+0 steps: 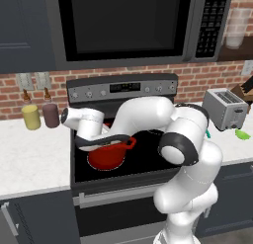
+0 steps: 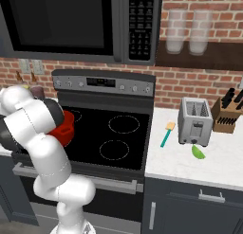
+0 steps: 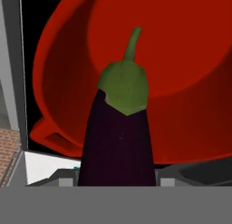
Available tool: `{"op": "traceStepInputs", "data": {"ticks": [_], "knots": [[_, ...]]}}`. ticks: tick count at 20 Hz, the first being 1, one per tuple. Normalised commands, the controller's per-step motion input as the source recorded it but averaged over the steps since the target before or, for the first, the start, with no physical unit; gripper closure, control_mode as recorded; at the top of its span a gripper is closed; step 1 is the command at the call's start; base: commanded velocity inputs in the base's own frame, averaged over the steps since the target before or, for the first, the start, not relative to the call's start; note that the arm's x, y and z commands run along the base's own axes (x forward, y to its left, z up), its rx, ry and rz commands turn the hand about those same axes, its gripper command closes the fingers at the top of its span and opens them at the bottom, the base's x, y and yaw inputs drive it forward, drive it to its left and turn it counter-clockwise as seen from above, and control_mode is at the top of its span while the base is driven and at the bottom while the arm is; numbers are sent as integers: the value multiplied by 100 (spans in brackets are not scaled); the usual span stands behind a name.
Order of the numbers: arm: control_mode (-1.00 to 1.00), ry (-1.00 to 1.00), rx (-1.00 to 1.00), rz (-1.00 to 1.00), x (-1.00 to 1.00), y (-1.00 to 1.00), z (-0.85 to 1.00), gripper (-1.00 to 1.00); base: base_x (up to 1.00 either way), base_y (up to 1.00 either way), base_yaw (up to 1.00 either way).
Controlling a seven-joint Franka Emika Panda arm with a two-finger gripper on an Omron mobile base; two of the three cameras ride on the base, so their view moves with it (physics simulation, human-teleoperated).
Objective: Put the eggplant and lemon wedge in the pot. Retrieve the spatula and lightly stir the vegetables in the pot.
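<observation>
Eggplant [image 3: 118, 141] — glossy dark purple (green cap, curved stem) — over red pot [image 3: 59, 73]

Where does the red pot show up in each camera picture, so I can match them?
Left base view: the pot sits on the stove's front left, under the arm.
Right base view: at the left edge, a red sliver beside the arm.
Hand view: its red bowl lies behind the eggplant.
Shared landmark: the black stovetop.

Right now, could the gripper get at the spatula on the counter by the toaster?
Probably not yet: the gripper holds the eggplant over the pot. The spatula lies free beside the toaster, across the stove.
</observation>
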Motion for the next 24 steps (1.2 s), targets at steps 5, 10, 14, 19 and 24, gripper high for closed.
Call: {"op": "traceStepInputs", "data": {"ticks": [5,10,14,19,24], "knots": [[-100,0,0,0,0,-9,-4,100,0,0,0],[-100,0,0,0,0,-7,-7,100,0,0,0],[-100,0,0,0,0,-6,0,-100,0,0,0],[-100,0,0,0,0,-3,0,-100,0,0,0],[-100,-4,0,0,-17,-11,16,-100,0,0,0]]}}
